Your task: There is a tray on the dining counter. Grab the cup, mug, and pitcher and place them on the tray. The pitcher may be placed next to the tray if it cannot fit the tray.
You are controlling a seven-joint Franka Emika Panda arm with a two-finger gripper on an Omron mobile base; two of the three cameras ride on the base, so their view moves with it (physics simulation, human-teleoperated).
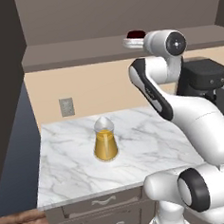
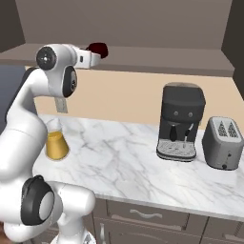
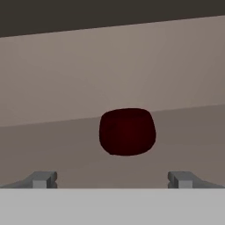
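The dark maroon mug sits on a high shelf above the worktop. It also shows as a dark red shape just beyond the white hand. My gripper is raised to shelf height and points at the mug, a short way off from it. It is open, with nothing between its fingertips. The amber pitcher stands upright on the marble worktop, far below the hand. The tray, the cup and the dining counter are out of view.
A black coffee machine and a grey toaster stand at the right of the worktop. Drawers run under its front edge. A wall outlet is behind the pitcher. A dark cabinet side rises at the left.
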